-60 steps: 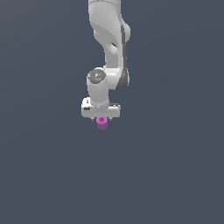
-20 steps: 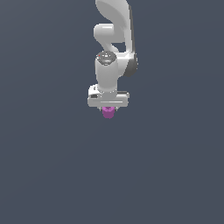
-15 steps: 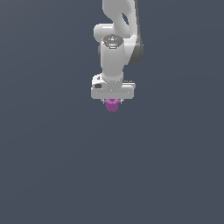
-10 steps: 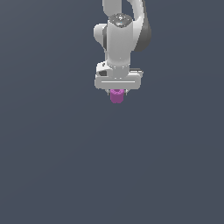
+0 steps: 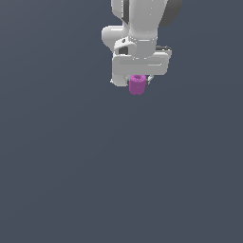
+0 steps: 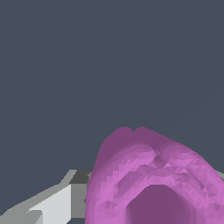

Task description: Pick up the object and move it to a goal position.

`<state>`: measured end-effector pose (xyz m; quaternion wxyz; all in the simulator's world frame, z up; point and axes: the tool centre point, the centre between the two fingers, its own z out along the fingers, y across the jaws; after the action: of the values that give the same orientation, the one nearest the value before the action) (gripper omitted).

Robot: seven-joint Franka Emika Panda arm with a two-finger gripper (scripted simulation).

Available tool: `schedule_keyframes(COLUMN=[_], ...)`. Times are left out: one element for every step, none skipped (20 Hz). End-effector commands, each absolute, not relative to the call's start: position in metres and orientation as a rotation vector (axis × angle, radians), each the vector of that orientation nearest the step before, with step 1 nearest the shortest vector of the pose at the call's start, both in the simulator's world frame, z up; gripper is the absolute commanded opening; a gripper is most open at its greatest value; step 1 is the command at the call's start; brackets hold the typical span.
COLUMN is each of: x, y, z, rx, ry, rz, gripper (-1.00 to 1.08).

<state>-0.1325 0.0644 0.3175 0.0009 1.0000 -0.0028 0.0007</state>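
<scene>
The object (image 5: 137, 85) is a small magenta-purple stubby cylinder with a bumpy surface. It hangs below the white gripper (image 5: 138, 81) near the top of the exterior view, well above the grey floor. The gripper is shut on it. In the wrist view the object (image 6: 148, 179) fills the near part of the picture, with one grey-white finger (image 6: 52, 205) beside it. No goal marker shows.
The white arm (image 5: 142, 23) rises out of the top of the exterior view. Plain dark grey ground (image 5: 118, 180) lies all around below the gripper.
The arm has carried the object upward and toward the exterior view's right. The gripper stays shut on it.
</scene>
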Motion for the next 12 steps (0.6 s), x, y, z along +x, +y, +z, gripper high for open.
schedule_keyframes(x=[-0.136, -0.137, -0.137, -0.138, -0.139, -0.139, -0.139, -0.14, -0.14, -0.14, -0.139, -0.139], y=[0.072, 0.074, 0.076, 0.079, 0.08, 0.082, 0.083, 0.084, 0.085, 0.086, 0.086, 0.086], z=[0.334, 0.339, 0.344, 0.349, 0.353, 0.356, 0.359, 0.361, 0.363, 0.364, 0.365, 0.365], rx=[3.14, 3.14, 3.141, 3.141, 3.141, 3.141, 3.141, 3.141, 3.141, 3.141, 3.141, 3.141], ry=[-0.009, -0.009, -0.009, -0.009, -0.009, -0.009, -0.009, -0.01, -0.01, -0.01, -0.01, -0.01], rz=[0.0, 0.0, 0.0, 0.0, 0.0, 0.0, 0.0, 0.0, 0.0, 0.0, 0.0, 0.0], gripper=[-1.0, -1.0, -1.0, -1.0, -1.0, -1.0, -1.0, -1.0, -1.0, -1.0, -1.0, -1.0])
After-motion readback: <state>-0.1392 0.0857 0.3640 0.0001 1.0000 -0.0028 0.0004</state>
